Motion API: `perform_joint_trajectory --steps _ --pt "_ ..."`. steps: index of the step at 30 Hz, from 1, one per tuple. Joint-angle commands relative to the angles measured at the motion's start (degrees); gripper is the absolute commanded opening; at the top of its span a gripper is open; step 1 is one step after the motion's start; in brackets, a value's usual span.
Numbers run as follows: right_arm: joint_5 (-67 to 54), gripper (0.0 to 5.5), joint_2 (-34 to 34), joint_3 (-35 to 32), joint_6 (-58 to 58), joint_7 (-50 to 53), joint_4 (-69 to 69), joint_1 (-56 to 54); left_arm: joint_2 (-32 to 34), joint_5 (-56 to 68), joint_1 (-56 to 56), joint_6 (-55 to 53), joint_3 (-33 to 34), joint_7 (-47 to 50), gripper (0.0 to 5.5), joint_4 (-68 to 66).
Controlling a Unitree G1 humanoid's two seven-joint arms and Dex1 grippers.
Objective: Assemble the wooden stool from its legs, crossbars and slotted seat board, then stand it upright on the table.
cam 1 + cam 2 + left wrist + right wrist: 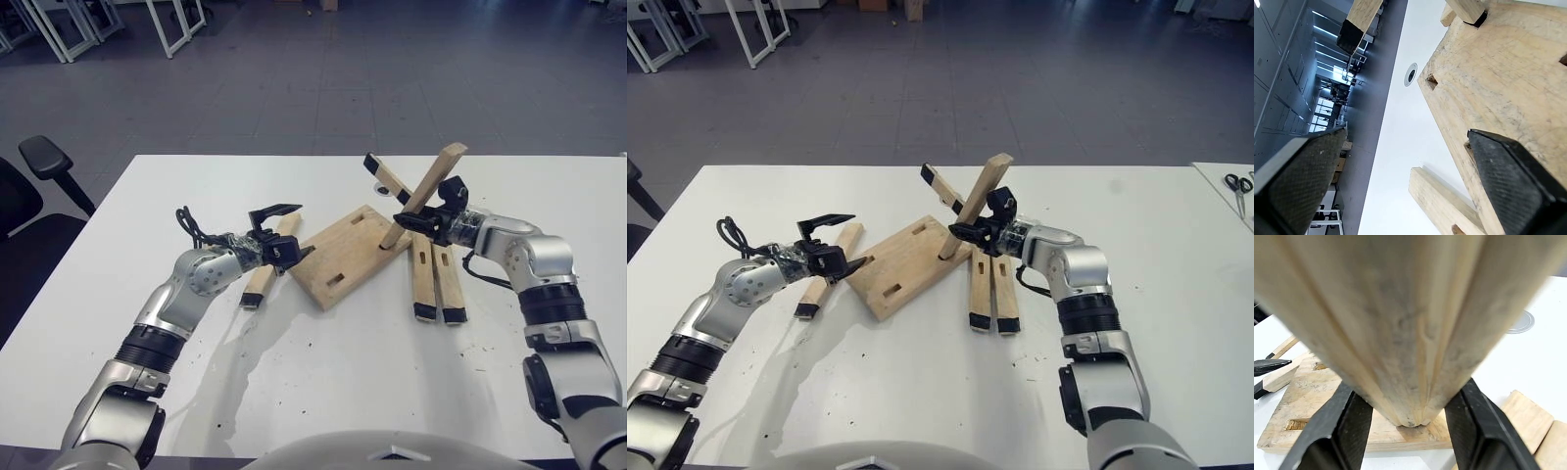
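Observation:
The slotted seat board (348,257) lies flat mid-table. My right gripper (419,217) is opening around a wooden leg (437,174), which tilts with its lower end at a slot near the board's right corner. The fingers (1347,426) are letting go of the leg (1400,308) on both sides. A second leg (388,176) with a dark tip slants up behind it. My left gripper (302,230) is open at the board's left corner, one pad (1508,181) above the board's edge (1508,73). Another leg (263,269) lies under that gripper.
Two more legs (436,282) lie side by side on the white table (323,392) right of the board. A round cable hole (1411,74) sits farther back. Scissors (1239,184) rest on a neighbouring table. A black chair (44,157) stands off the left edge.

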State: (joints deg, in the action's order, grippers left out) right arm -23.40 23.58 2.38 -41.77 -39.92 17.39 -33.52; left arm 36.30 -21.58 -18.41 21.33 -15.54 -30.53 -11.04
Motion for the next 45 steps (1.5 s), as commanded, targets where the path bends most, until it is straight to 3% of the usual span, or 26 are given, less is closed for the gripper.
perform_joint_trajectory --steps 1,7,12,16,20,24,28,30,34,39,45 --pt "0.2 2.67 0.3 -1.4 -4.9 3.2 -3.8 3.8 -0.7 -0.7 0.3 -0.6 -0.5 0.0 4.57 0.4" --pt "1.0 3.85 3.3 -5.1 -11.7 9.5 -16.9 8.1 -1.4 -0.8 1.6 -0.9 -0.7 0.3 4.57 1.0" --pt "2.8 3.85 7.0 -16.2 -15.5 20.2 -23.1 2.4 -1.4 -0.9 3.2 -2.2 0.1 1.5 4.57 1.4" --pt "-2.6 3.85 0.7 -22.5 -6.8 23.7 -21.9 -13.2 -1.8 -1.0 3.1 -2.7 -0.3 1.9 4.57 1.0" --pt "-4.1 3.85 -4.3 -20.8 4.1 21.6 -14.3 -23.3 -3.0 -1.2 1.9 -3.1 -1.3 1.8 4.57 0.7" --pt "-2.5 3.85 -6.3 -17.7 9.2 19.3 -6.6 -22.8 -3.4 -1.3 1.9 -2.8 -1.8 1.6 4.57 0.5" --pt "4.3 3.85 -9.1 -1.8 8.5 11.2 2.7 -9.9 -3.8 -1.4 2.1 -3.1 -2.0 2.0 4.57 0.5" --pt "6.9 3.85 -9.5 1.2 9.6 10.4 5.9 -8.3 -4.2 -1.4 1.7 -3.2 -2.1 1.8 4.57 0.6" --pt "2.9 3.85 -8.8 -6.9 10.6 13.5 3.4 -14.6 -3.7 -1.2 3.0 -3.4 -1.7 1.4 4.57 1.6" --pt "-7.9 3.85 -7.8 -18.8 9.8 17.9 -10.4 -19.7 -3.3 -0.9 2.3 -2.6 0.8 3.8 4.57 2.3" --pt "-13.5 3.85 -5.7 -23.4 1.2 24.1 -26.7 -6.5 -2.5 -2.2 1.1 -3.8 3.4 6.8 4.57 0.2"
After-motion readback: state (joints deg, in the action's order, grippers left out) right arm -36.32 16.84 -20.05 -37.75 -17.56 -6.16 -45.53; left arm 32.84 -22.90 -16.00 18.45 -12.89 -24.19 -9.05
